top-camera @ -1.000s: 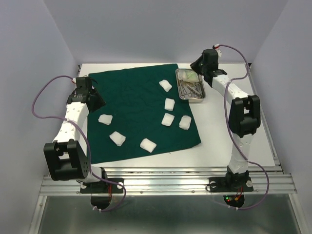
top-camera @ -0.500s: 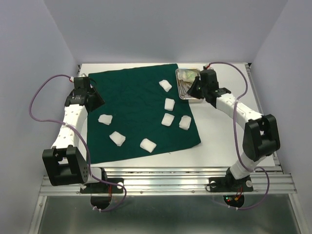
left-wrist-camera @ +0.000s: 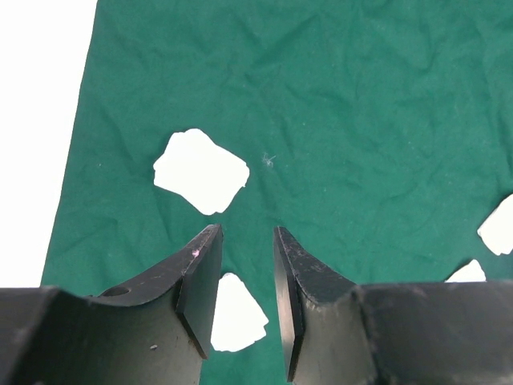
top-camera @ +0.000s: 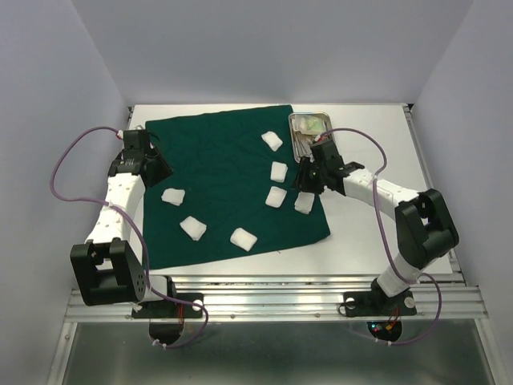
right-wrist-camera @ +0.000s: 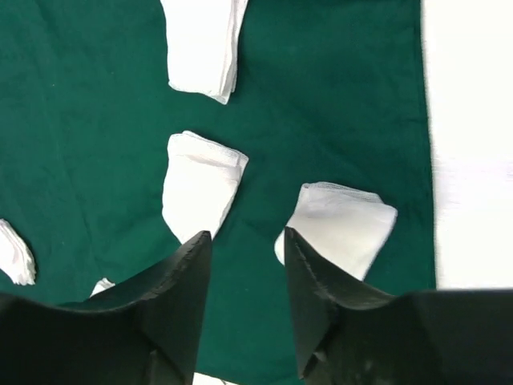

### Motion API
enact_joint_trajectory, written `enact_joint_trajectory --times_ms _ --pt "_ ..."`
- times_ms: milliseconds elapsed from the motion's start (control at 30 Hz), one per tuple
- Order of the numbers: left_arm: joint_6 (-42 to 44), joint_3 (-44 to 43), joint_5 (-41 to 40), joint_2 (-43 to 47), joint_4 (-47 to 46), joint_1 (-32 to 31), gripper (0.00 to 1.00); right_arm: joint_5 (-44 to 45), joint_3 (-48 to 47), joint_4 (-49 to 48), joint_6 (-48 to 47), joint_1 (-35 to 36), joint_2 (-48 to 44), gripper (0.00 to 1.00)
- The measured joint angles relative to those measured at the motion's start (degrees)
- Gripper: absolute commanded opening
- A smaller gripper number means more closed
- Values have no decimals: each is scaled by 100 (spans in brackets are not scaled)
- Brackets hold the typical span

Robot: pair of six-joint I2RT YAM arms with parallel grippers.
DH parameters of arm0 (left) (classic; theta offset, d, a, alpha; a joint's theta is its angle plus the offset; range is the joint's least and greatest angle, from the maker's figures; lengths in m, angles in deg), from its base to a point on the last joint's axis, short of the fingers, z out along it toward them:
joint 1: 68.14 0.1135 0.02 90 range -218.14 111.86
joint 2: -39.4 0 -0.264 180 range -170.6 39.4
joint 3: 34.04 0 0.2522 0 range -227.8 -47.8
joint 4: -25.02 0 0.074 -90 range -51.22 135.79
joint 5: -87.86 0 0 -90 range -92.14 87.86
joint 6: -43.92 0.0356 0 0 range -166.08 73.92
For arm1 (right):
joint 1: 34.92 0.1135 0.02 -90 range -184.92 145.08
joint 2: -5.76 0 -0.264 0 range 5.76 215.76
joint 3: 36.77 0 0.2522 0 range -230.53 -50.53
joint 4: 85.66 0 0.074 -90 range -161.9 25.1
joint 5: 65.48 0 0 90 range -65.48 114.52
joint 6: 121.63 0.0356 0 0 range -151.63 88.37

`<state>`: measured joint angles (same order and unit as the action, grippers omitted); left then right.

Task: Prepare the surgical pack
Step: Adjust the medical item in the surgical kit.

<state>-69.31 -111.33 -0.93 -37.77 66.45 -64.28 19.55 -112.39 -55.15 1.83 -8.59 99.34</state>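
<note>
White desk (top-camera: pixel 357 233) holds the green cloth (top-camera: pixel 224 160) strewn with gauze pads (top-camera: pixel 278 171), tray (top-camera: pixel 311 116) at one o'clock. Right jaws hang half open, empty, over the three o'clock pads; left jaws likewise at nine. Closing low could snag cloth, dragging pads.

7 gauze pads (top-camera: pixel 243 239) on drape (top-camera: pixel 216 160); tray (top-camera: pixel 311 115) far-right

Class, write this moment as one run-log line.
left gripper: open, empty, over green drape | right gripper: open, empty, between two gauze pads near drape's right edge | steel tray: beside drape's far right corner
</note>
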Motion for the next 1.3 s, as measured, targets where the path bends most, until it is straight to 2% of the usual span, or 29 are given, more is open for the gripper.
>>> enact_joint_trajectory --times_ms 67,133,300,467,700,867,1033,1133,1233,1267,1300 --pt "0 13 0 0 2 0 43 -96 -35 -46 59 46 144 57" --pt "0 13 0 0 -4 0 43 -234 -57 -146 146 122 328 59" --pt "0 13 0 0 -2 0 43 -527 -55 -404 466 308 728 59" --pt "2 13 0 0 0 0 43 -649 11 -723 769 367 907 53" --pt "2 13 0 0 0 0 43 -817 94 -1224 1193 365 1224 52" --pt "2 13 0 0 0 0 43 -791 210 -1467 1449 365 1213 59" --pt "2 13 0 0 0 0 43 -686 284 -1576 1569 365 1176 60" --pt "2 13 -28 0 0 0 43 -664 289 -1585 1611 367 1176 57" --pt "4 13 -98 4 2 0 43 -664 354 -1692 1685 365 1176 46" --pt "4 13 -116 4 2 0 43 -669 382 -1746 1742 367 1182 38" --pt "4 13 -129 9 2 -2 43 -684 422 -1799 1775 367 1191 34"
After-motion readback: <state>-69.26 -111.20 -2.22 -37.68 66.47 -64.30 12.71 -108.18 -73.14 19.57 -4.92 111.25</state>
